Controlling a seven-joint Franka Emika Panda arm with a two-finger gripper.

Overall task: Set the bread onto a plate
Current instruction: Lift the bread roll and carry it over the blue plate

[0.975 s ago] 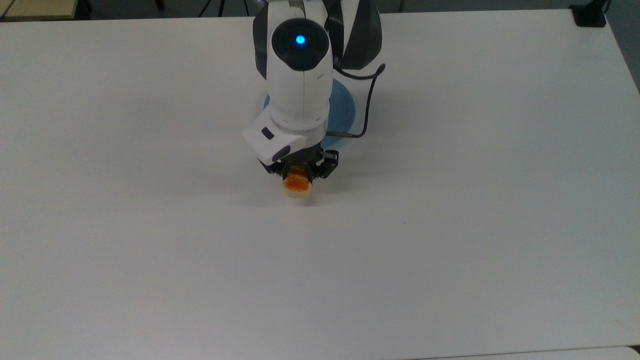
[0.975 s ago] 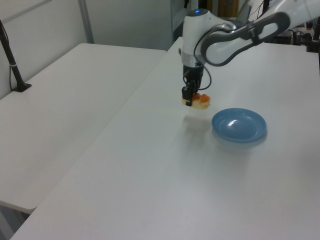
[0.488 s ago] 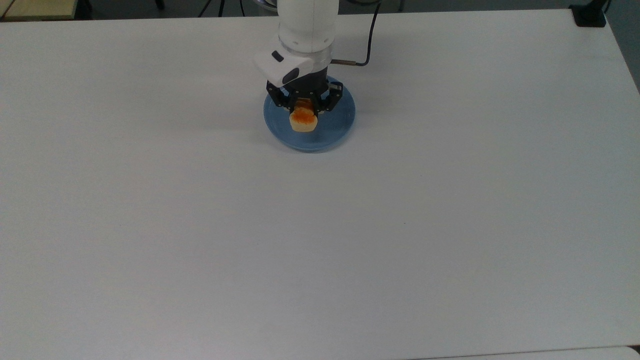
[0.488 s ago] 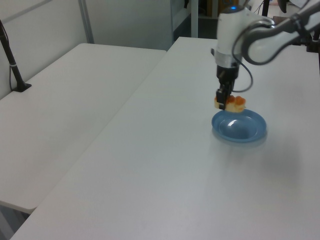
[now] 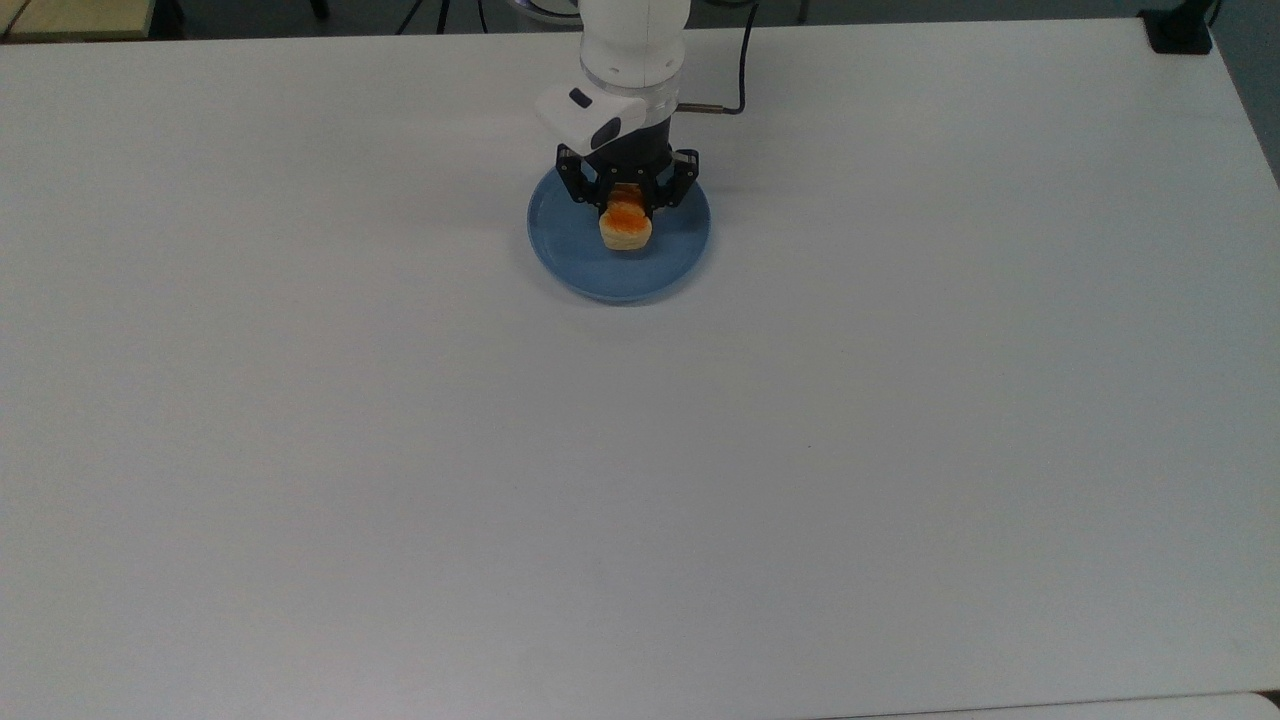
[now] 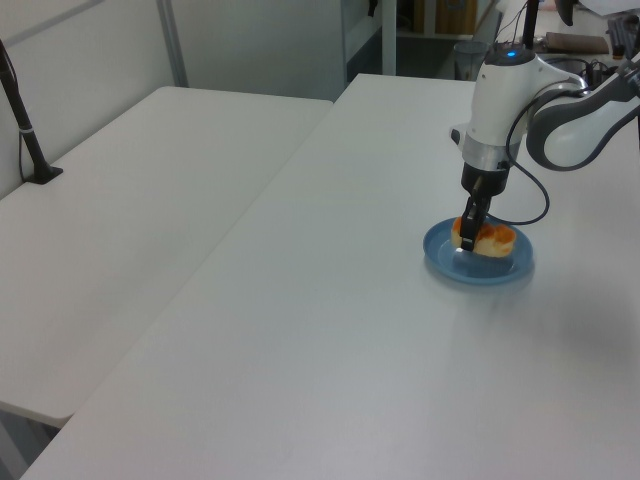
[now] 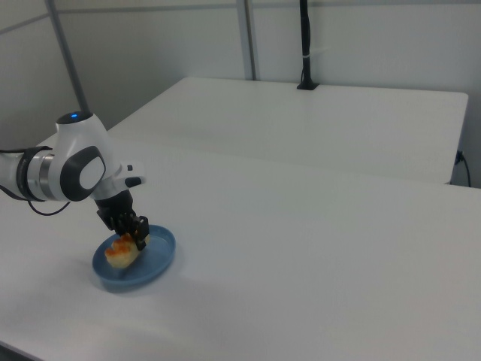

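On the white table (image 5: 300,400) sits the blue plate (image 5: 570,250), toward the far edge in the top view. Over it, the gripper (image 5: 626,205) clamps the bread (image 5: 626,228), which sits low inside the plate's rim; whether it touches is unclear. The arm (image 5: 633,50) rises behind.

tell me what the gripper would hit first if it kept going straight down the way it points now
The gripper points down with the bread between its fingers, over the plate. Going on, the bread would likely press into the plate first; it may already rest there, as depth is unclear.
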